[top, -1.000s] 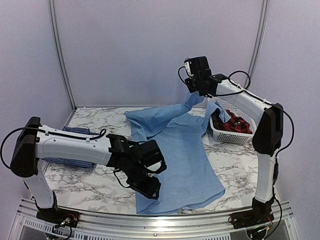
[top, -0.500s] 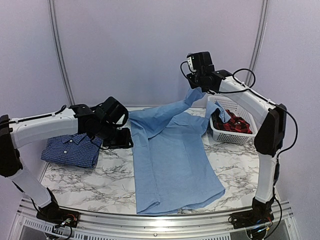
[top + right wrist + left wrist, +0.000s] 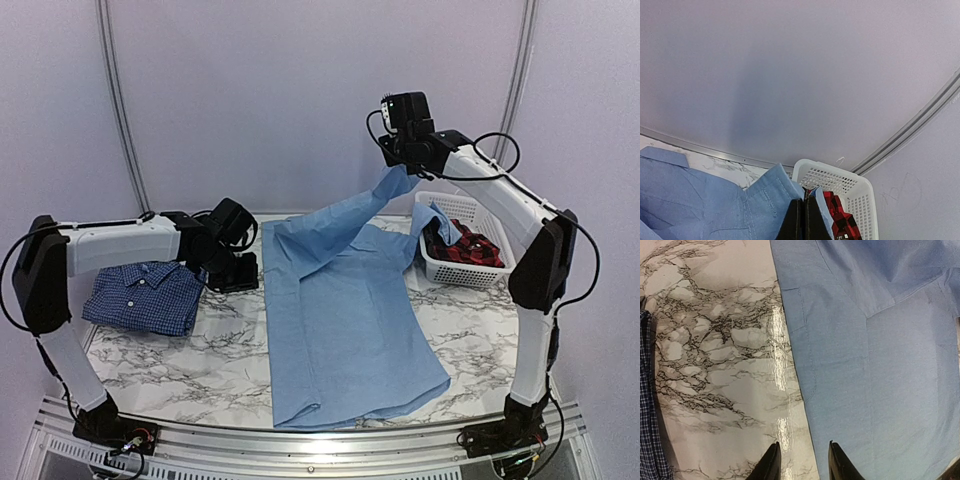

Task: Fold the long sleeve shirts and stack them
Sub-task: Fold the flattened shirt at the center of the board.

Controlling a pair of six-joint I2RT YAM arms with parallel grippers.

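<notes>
The plain light blue shirt (image 3: pixel 340 320) lies spread on the marble table, one sleeve pulled up and to the right. My right gripper (image 3: pixel 403 172) is shut on that sleeve's cuff (image 3: pixel 771 200) and holds it high above the table's back. The dark blue checked shirt (image 3: pixel 142 296) lies folded at the left; its edge shows in the left wrist view (image 3: pixel 647 440). My left gripper (image 3: pixel 236 272) is open and empty, low over the table at the light blue shirt's left edge (image 3: pixel 805 390), between the two shirts.
A white basket (image 3: pixel 462 270) with a red and black checked cloth (image 3: pixel 470 248) stands at the back right, under the right arm. It also shows in the right wrist view (image 3: pixel 850 187). The purple back wall stands close behind the table.
My left arm has swung from the shirt's front hem back and to the left, uncovering the folded checked shirt. My right gripper has lifted the sleeve higher and a little to the right.
</notes>
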